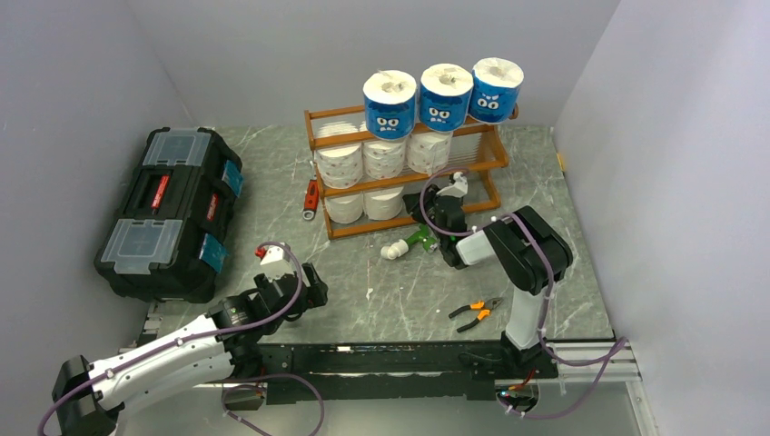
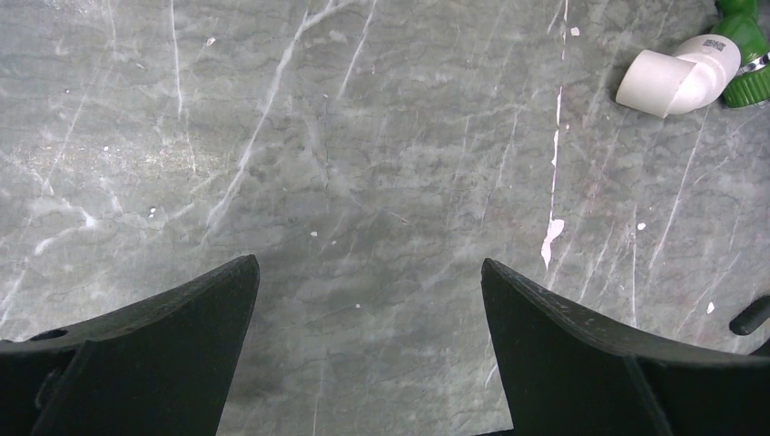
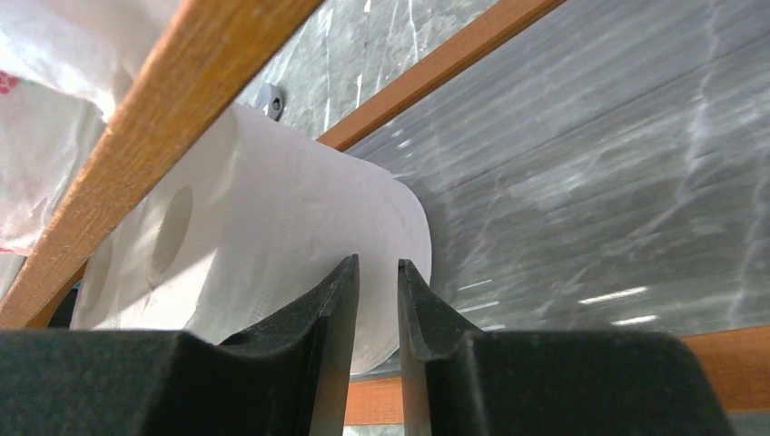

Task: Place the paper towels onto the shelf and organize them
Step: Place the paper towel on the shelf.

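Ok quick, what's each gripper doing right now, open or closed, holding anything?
Left gripper: open, holding nothing, above the table.
Right gripper: closed, holding nothing, tips by a white roll on the shelf.

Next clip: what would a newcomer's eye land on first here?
Three blue paper towels with cartoon faces sit in a row on the top tier of the shelf at the back of the table, with plain white rolls on the tiers beneath. The right gripper, shut, sits low at the shelf, right by a white roll. A black toolbox fills the table's left side.
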